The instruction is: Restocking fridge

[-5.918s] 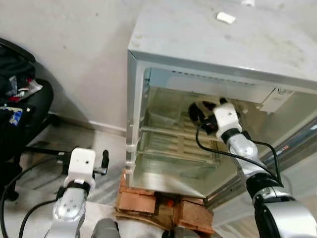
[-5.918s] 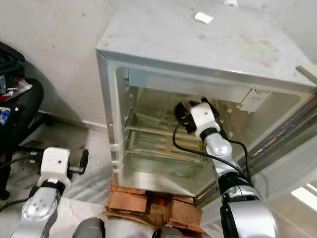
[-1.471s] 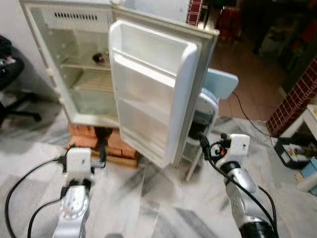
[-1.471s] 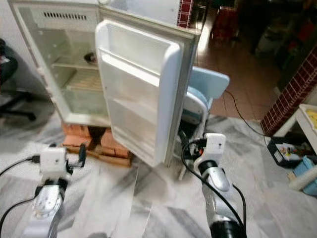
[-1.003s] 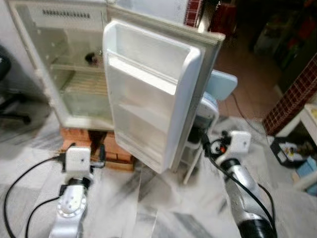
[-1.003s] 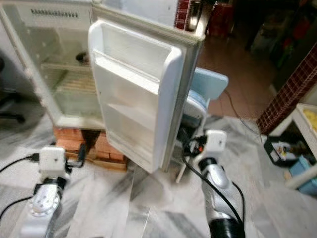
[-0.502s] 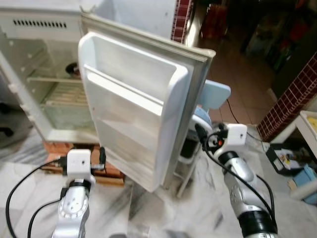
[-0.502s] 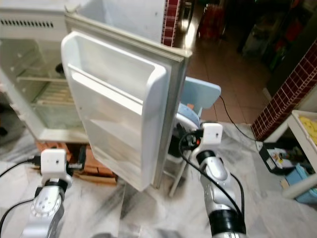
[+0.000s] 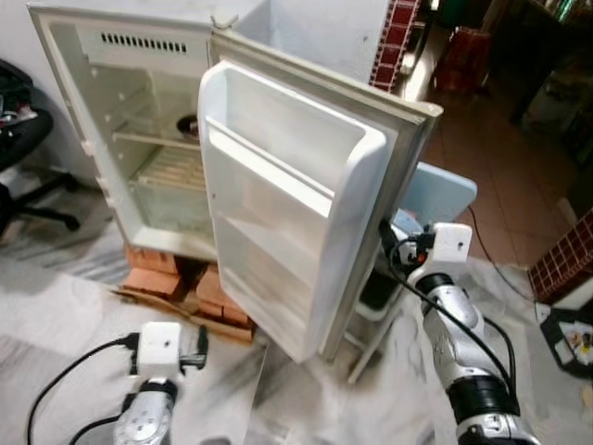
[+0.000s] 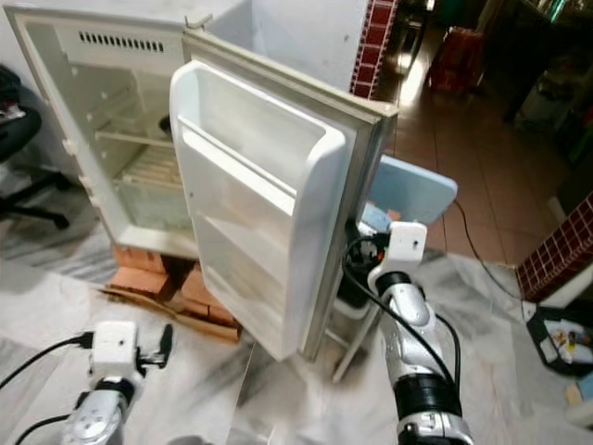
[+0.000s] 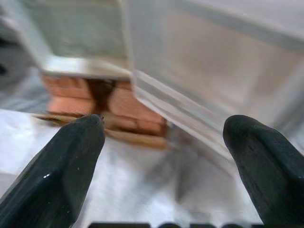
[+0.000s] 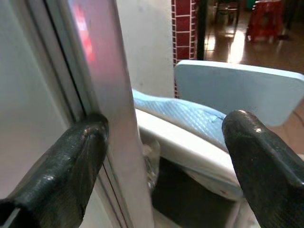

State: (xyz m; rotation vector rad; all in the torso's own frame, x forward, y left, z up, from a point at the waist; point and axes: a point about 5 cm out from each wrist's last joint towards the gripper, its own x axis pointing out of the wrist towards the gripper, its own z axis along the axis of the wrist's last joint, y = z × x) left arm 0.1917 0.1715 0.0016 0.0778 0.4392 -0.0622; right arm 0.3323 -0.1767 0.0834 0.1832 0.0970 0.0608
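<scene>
The white fridge [image 9: 67, 88] stands open on the left, and its door [image 9: 278, 209] with bare door shelves swings out toward me. A dark round item [image 9: 188, 124] lies on the upper wire shelf inside. My right gripper [image 9: 393, 248] hovers at the door's outer edge, open. In the right wrist view the door's edge [image 12: 111, 99] runs between the two fingers [image 12: 66, 171], close to one of them. My left gripper [image 9: 200, 347] hangs low over the floor in front of the door, open and holding nothing, fingers [image 11: 57, 166] spread wide.
Red bricks [image 9: 157, 276] prop up the fridge. A light blue chair [image 9: 437, 191] stands right behind the door, close to my right arm. A black office chair [image 9: 23, 139] is at far left. A brick pillar [image 9: 402, 37] and a dark room lie beyond.
The camera has swung, so the fridge now sits further right in view. My left arm shows lower in the picture. My right gripper stays by the door's edge.
</scene>
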